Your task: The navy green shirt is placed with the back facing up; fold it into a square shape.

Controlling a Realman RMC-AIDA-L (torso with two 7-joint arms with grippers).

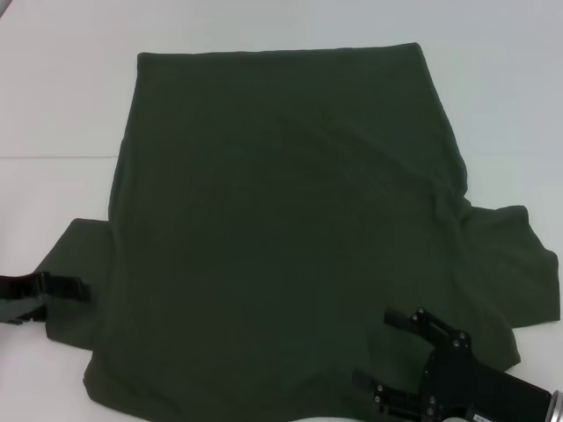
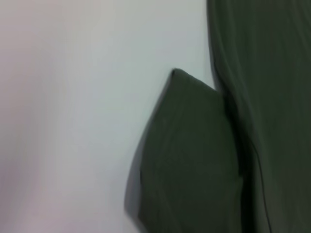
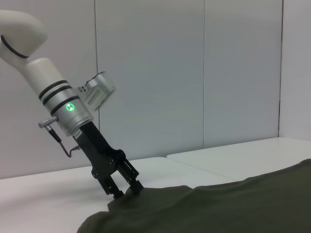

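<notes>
Lying flat on the white table point(image 1: 53, 105), the navy green shirt point(image 1: 281, 229) has the left gripper open at its sleeve; the right gripper point(image 1: 391, 352) is held wide open above the shirt's near edge.

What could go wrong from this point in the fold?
The left pincer sits well in over the left sleeve of the dark olive-green short-sleeved T-shirt; the hold, once taken, may slip when lifted. The right pincer stands open over the shirt body near the collar end, well inside the right sleeve, so it may pinch the wrong layer. The wrinkles by the right sleeve could leave the square uneven.
</notes>
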